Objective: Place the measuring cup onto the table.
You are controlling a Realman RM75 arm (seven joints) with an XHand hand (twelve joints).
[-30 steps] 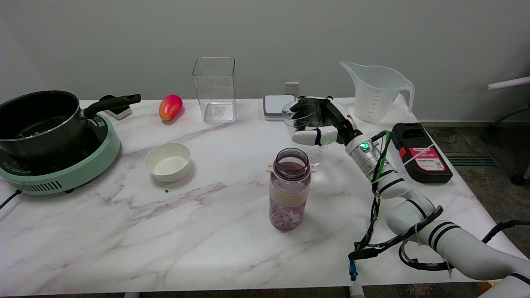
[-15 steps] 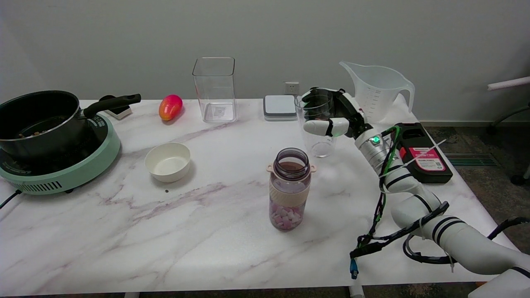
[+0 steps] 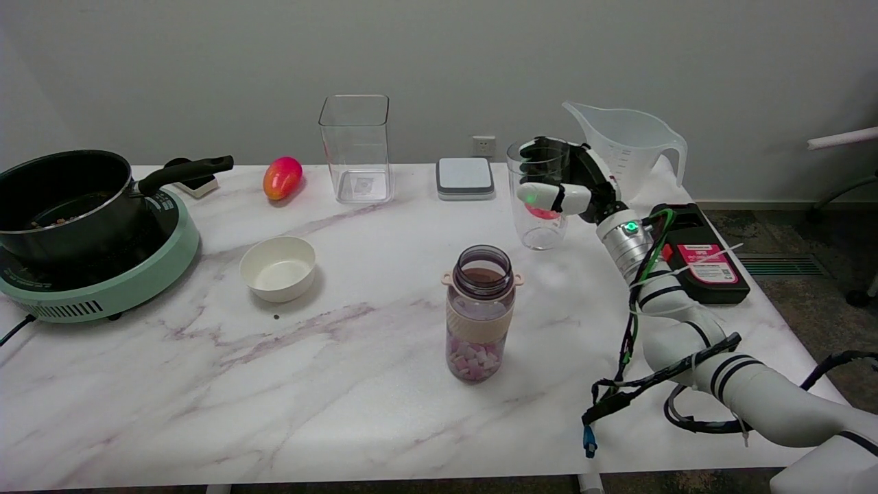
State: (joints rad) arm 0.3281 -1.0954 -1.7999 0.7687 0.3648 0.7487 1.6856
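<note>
Here, a marble bench against a plain grey wall.
The right hand grips a clear measuring cup upright, right of the grey scale; the front of the bench is open. Since a second ago, hand and cup have shifted right, toward the big jug.

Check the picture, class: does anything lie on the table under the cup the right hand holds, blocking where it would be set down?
Nothing visible does. The right hand grips the measuring cup upright over bare table. The bottle stands nearer the camera, and the grey pad lies beside it toward the picture's left.
</note>
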